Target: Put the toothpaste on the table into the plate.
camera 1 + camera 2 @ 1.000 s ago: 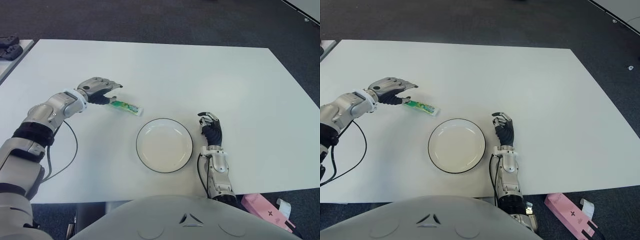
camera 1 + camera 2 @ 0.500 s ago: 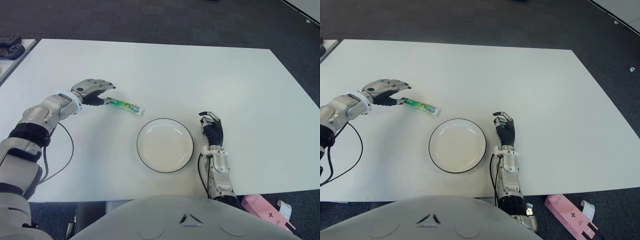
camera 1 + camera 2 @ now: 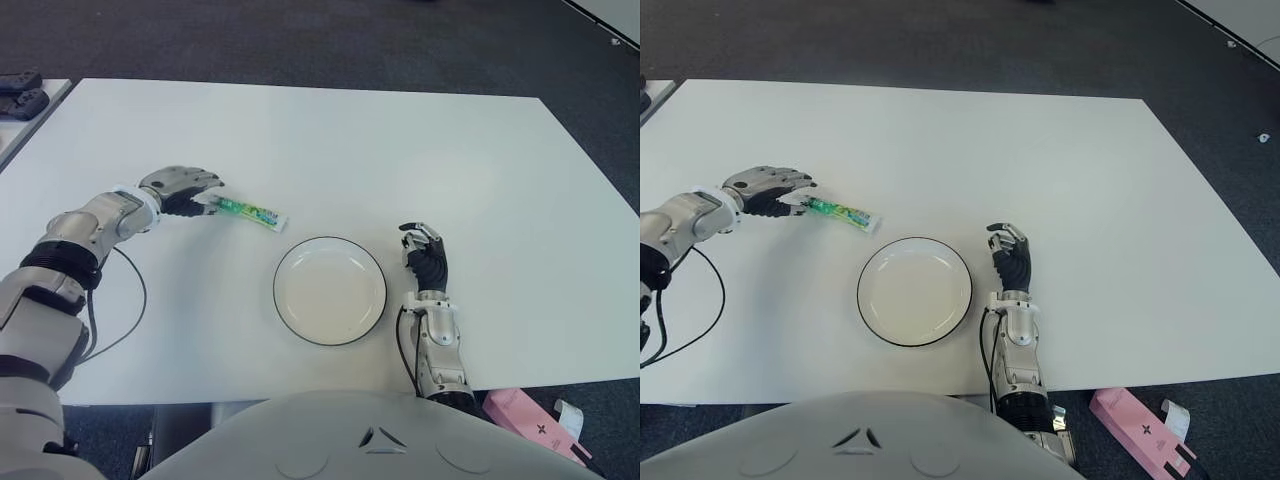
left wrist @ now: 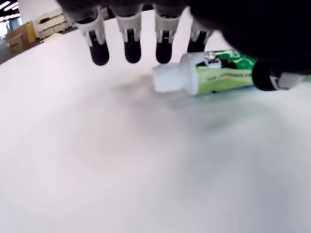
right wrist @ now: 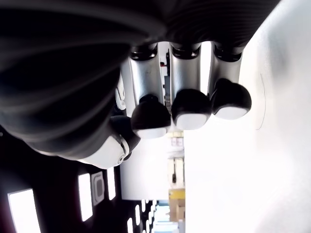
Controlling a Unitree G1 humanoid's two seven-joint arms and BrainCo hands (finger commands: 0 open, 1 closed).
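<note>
Left hand (image 3: 180, 186) is hovering right over the cap end of the toothpaste (image 3: 250, 211), fingers (image 4: 129, 46) loosely curved and spread, not closed on anything. From the wrist cam the white cap sits just under the fingertips, with the thumb next to the green tube body, but I can't tell if anything's actually touching it. Forearm's stretched low across the table (image 3: 400, 150), palm facing down. Tube lies flat, pointing away from the hand toward the plate (image 3: 329, 291), which sits near its far end. Right hand (image 3: 425, 260) is just beside the plate on its right, fingers curled, holding nothing.
</note>
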